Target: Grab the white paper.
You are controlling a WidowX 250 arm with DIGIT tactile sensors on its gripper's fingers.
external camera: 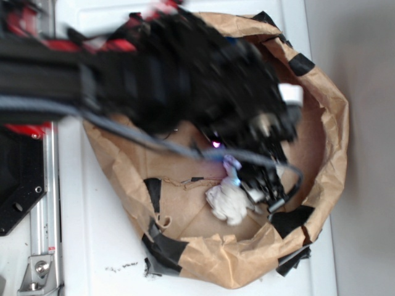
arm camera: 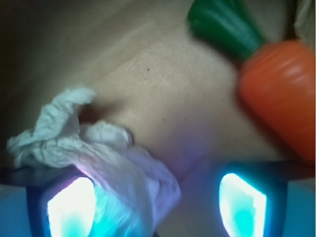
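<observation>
While the brown paper nest (external camera: 321, 111) covers much of the white surface (external camera: 105, 246), the tool (arm camera: 157, 197) stands wide apart, the white paper (arm camera: 84, 148) against one finger (arm camera: 71, 205), near the toy carrot (arm camera: 281, 94).

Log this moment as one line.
gripper: open, low in brown paper nest | white paper: against one finger, ungrasped | toy carrot: aside
</observation>
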